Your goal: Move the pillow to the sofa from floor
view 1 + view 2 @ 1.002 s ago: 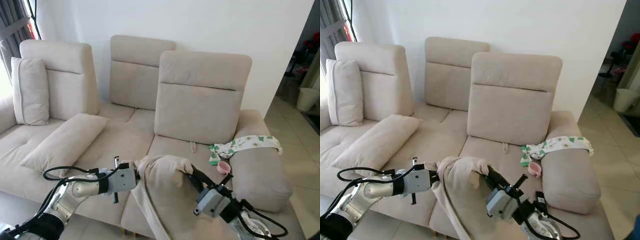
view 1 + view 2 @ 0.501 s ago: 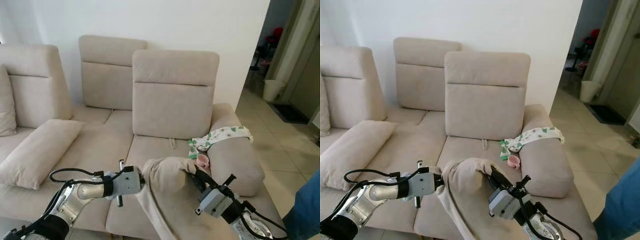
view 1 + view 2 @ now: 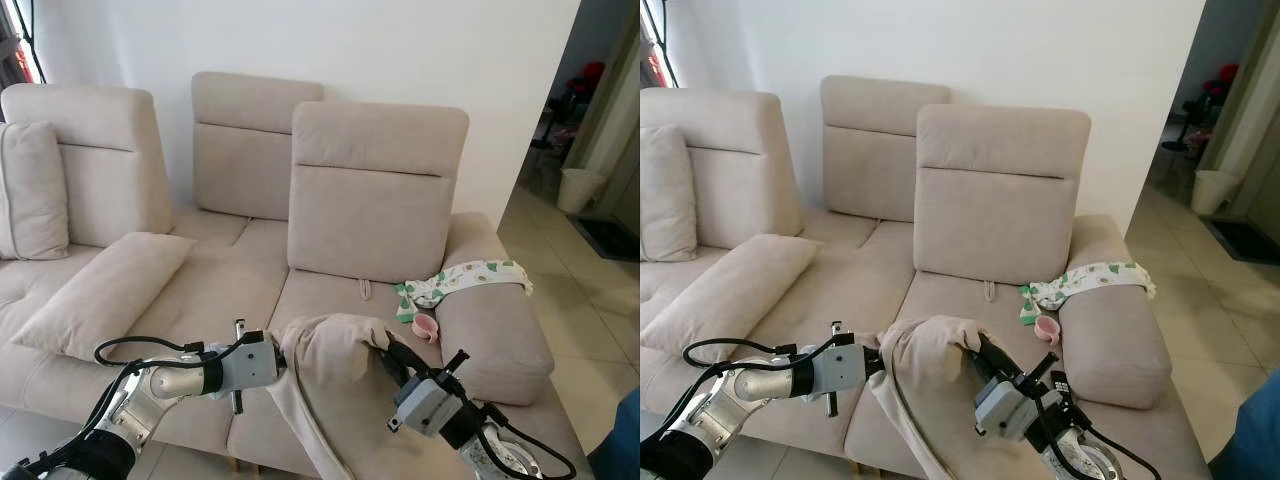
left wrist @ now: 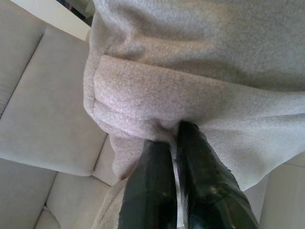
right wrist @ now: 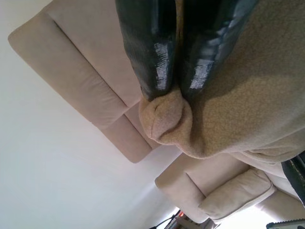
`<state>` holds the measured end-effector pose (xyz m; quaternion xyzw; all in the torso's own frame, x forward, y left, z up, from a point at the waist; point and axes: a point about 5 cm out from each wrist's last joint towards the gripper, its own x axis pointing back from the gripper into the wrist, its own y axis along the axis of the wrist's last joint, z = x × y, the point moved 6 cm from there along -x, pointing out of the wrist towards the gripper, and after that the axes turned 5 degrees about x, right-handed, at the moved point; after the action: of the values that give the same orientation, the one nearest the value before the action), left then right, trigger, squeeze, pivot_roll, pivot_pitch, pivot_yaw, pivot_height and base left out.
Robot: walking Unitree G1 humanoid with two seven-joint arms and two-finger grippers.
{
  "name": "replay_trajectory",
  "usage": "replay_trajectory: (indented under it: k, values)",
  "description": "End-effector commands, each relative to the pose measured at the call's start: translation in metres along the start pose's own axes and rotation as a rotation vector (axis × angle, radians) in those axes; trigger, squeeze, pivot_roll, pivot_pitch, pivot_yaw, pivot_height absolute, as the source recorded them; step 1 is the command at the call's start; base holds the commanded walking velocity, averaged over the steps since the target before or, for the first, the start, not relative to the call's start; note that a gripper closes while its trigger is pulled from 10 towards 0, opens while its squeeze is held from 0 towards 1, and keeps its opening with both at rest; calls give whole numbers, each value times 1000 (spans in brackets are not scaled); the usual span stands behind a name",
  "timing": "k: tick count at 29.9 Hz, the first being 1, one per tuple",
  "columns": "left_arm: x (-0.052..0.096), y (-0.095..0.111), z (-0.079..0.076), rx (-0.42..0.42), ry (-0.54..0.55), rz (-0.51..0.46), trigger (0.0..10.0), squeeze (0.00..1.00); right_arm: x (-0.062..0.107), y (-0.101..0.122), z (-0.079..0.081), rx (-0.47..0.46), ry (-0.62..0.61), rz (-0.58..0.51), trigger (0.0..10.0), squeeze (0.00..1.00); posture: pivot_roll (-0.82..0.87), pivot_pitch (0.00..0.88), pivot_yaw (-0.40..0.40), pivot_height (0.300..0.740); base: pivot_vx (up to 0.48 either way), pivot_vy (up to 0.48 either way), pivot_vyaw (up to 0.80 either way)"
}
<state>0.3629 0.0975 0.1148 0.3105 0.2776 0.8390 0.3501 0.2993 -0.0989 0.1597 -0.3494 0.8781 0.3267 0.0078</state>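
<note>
Low in the middle of the frame, the beige fleece pillow hangs slack between the two arms, lifted clear of the floor and held just in front of the sofa seat. The left gripper has its jaws pinched tight on a fold at the pillow's left edge, the black fingers almost touching with only a sliver of fabric between them. The right gripper bites the opposite side the same way, jaws closed on a bunched nub of the cloth. A long cushion lies flat on the seat at centre left. At right, a patterned cloth drapes over the armrest, with a small pink cup just beside it.
</note>
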Motion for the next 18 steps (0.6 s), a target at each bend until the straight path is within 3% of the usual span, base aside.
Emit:
replay_trajectory:
  k: [1,18]
  values:
    - [-7,24,-4,-45,-20,-102,10000,0,-7,16,1,5,2,-70,10000,0,106,1,1,740,0,0,0]
    - [-8,27,-7,-54,-38,-115,10000,0,-8,18,1,14,3,-73,10000,0,105,1,4,740,262,0,0]
